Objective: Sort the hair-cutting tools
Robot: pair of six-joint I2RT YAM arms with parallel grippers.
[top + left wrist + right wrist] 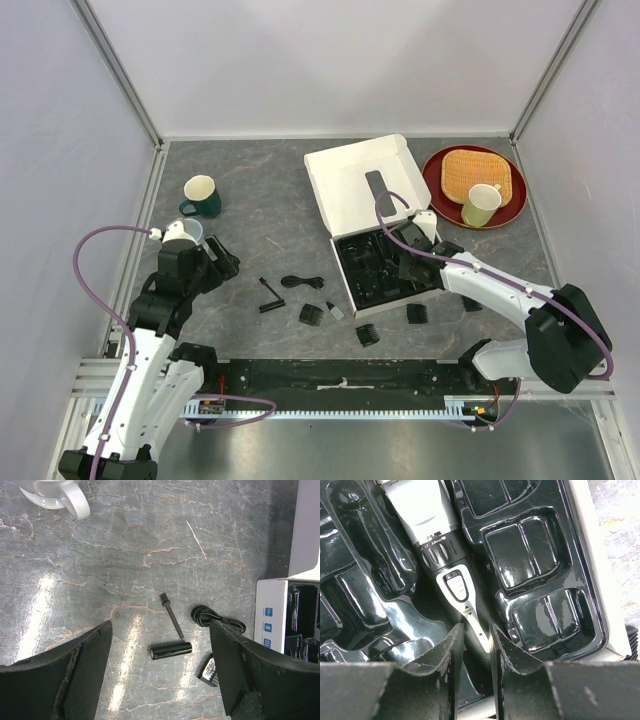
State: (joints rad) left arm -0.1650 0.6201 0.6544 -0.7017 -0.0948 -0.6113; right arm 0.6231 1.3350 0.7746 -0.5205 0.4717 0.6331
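Observation:
My right gripper (405,262) is down in the black tray (375,272), with its jaws part open around the lower handle of the slim black clipper with silver head (445,555). In the right wrist view the gripper (472,640) is around the handle just below the ON/OFF mark, and the clipper lies in its tray slot (535,545). My left gripper (215,262) is open and empty above the table's left side. In its view (160,630) lie a thin brush (171,617), a black cylinder (171,650), a coiled cord (215,619) and a comb guard (209,670). More comb guards (368,335) (416,313) lie near the front.
The white box's open lid (350,180) stands behind the tray. A red plate (435,175) holds a wicker mat and a pale cup (481,205) at the back right. A green cup (202,196) stands at the back left, another cup (185,232) beside my left wrist.

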